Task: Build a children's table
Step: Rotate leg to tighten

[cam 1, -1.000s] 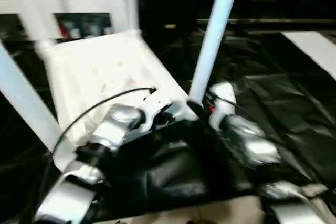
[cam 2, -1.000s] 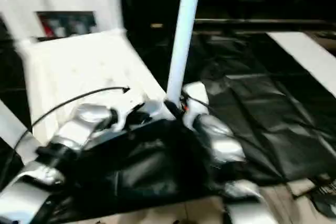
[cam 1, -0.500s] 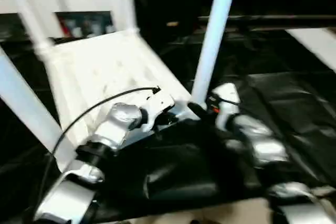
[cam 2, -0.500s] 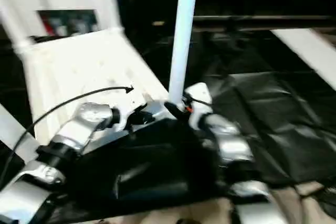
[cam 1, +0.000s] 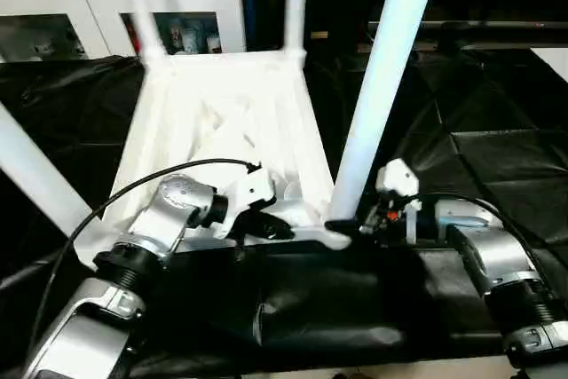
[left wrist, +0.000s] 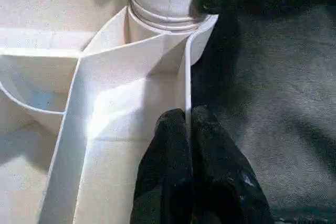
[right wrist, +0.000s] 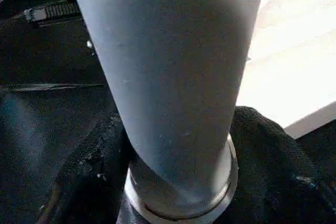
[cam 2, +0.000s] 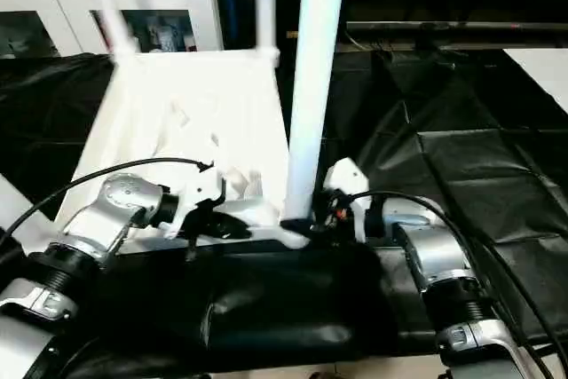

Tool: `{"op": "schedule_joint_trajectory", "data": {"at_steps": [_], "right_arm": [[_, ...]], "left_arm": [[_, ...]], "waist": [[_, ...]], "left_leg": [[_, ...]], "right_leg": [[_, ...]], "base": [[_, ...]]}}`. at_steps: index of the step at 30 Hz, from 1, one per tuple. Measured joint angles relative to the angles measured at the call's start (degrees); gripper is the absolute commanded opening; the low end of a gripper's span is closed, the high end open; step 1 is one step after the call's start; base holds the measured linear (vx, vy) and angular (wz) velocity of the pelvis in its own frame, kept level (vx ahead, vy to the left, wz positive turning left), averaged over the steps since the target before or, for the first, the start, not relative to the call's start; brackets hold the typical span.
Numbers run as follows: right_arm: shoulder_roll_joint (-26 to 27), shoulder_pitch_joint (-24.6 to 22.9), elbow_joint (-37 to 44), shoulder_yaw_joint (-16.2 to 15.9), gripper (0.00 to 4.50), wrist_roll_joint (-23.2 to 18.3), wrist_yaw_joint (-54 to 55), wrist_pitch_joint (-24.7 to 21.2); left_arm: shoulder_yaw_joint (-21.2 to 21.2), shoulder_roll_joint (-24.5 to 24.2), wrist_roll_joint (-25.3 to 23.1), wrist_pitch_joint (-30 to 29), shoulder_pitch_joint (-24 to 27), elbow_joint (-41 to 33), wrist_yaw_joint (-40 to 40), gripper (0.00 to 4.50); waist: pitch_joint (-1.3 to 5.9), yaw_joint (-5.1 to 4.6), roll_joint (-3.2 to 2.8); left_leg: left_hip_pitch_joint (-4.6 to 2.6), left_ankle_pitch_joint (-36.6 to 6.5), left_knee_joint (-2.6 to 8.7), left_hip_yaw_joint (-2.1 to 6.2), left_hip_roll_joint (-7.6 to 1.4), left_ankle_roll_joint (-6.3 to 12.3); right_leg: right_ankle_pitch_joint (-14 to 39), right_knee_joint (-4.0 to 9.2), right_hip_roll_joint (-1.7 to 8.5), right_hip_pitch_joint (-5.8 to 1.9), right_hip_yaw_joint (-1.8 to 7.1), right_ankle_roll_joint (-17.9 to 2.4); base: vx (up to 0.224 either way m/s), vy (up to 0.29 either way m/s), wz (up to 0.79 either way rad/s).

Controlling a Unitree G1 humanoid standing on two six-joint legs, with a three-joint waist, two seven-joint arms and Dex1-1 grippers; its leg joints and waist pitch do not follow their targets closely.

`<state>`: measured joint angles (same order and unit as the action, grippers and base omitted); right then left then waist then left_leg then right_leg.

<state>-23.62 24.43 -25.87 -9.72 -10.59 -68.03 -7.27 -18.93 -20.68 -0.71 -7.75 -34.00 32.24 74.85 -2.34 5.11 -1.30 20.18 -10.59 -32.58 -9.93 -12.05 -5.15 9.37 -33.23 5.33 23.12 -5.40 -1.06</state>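
Left gripper pinched tight on the thin edge wall of the table top, just beside the near corner socket; fingers meet across the rib, steadying the top. Right gripper wrapped round the base of the near leg, its black fingers hugging the tube right at the socket collar. Top lies underside up on black sheeting; two far legs stand in the far sockets from that corner, another slants off at the robot's left; white cabinet beyond. Step in hand, I judge: seating this leg; next calls for firm downward push, tube kept square to socket.
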Motion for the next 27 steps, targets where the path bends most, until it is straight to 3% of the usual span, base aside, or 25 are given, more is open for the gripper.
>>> {"op": "schedule_joint_trajectory", "data": {"at_steps": [10, 15, 21, 27], "right_arm": [[0.89, 0.54, -0.17, -0.15, 2.32, -0.47, -0.82, -1.2], [5.46, 0.36, -1.79, 2.73, 2.15, -0.12, 9.03, -1.3], [13.34, 1.66, -5.9, 6.44, 2.1, 2.29, 28.49, -1.15], [22.11, 7.42, -13.57, 10.21, 2.09, 4.8, 50.87, -1.39]], "left_arm": [[0.17, -1.19, 0.79, -1.06, 0.53, -1.21, 0.4, 0.0], [1.48, 1.03, -0.26, -2.19, -0.22, 0.49, -6.66, 0.0], [2.81, 5.79, -2.32, -3.94, -2.1, 4.2, -17.63, 0.0], [3.9, 11.97, -4.91, -6.32, -3.94, 7.63, -29.84, 0.0]], "waist": [[-0.05, -0.03, 0.22], [-0.04, -0.54, 0.23], [0.1, -2.71, 0.43], [0.24, -4.72, 0.24]], "left_leg": [[-0.03, 0.01, -0.05, 0.0, -0.01, -0.02], [-0.08, 0.08, -0.08, 0.05, 0.0, -0.14], [-0.27, 0.09, -0.07, 0.23, 0.09, -0.18], [-0.27, 0.09, -0.13, 0.58, 0.17, -0.16]], "right_leg": [[0.02, -0.14, -0.01, 0.0, 0.02, 0.04], [0.18, -0.33, -0.01, -0.06, 0.07, 0.32], [0.21, -0.18, -0.03, -0.18, 0.06, 0.39], [0.22, 0.55, -0.02, -0.29, -0.21, 0.41]], "base": [[0.0, 0.0, 0.0], [0.0, 0.0, 0.0], [0.0, 0.0, 0.0], [0.0, 0.0, 0.0]]}}
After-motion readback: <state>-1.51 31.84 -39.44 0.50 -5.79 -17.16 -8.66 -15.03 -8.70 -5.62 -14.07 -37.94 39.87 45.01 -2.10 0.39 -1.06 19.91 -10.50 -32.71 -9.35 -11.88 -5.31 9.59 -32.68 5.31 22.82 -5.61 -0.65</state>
